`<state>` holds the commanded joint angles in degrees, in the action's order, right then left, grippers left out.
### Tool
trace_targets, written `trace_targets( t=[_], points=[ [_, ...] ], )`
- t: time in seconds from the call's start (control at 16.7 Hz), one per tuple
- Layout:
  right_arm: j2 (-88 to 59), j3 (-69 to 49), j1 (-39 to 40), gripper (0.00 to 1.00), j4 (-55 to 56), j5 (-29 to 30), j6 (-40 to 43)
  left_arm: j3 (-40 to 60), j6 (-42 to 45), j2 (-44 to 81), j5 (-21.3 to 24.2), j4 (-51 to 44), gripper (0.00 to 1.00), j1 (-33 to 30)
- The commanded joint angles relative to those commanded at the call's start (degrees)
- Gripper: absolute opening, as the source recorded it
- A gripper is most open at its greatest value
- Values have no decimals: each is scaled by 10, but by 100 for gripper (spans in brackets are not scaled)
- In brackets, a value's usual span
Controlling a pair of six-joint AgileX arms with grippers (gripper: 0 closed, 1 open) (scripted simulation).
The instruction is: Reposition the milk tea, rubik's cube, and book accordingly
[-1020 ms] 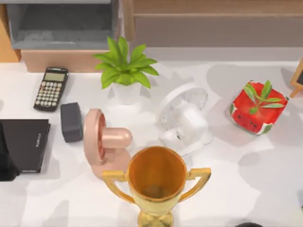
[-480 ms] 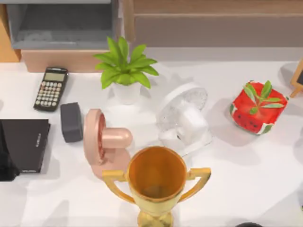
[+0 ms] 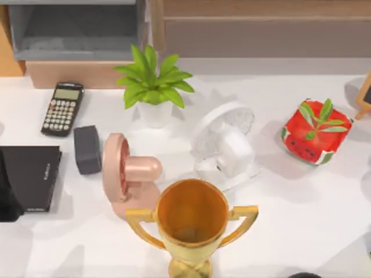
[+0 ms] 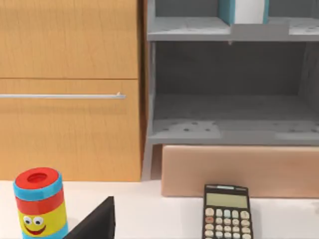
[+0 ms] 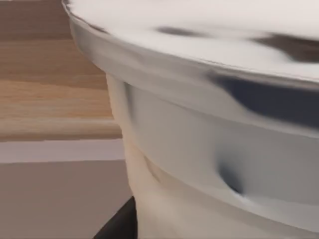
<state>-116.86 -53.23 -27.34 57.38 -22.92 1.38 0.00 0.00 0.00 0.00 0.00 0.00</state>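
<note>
The milk tea, a pale cup with a white lid, stands tilted right up against the right wrist camera. A dark fingertip of my right gripper lies against its lower side. The book, teal-covered with whitish page edges, stands upright on the upper level of the grey shelf. The rubik's cube is out of view. My left arm is parked at the table's left edge, over a flat black slab.
On the table are a calculator, a dark grey box, a potted plant, a pink fan, a white fan, a gold trophy and a watermelon pot. A smiley can stands by the wooden cabinet.
Only the soft shadows on the right half of the table have shifted and thinned. Nothing standing on the table has moved, and the left arm has stayed put.
</note>
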Motion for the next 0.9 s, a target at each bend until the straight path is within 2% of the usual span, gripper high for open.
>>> trace_targets(
  t=[0.3,0.66,0.9],
  points=[
    [19,-8,-51,0,-19,17,-37,0,0,0,0,0,100,0],
    [-66,1,3,0,64,-2,5,0,0,0,0,0,100,0],
    [-74,1,6,0,71,-2,11,0,0,0,0,0,100,0]
  ],
)
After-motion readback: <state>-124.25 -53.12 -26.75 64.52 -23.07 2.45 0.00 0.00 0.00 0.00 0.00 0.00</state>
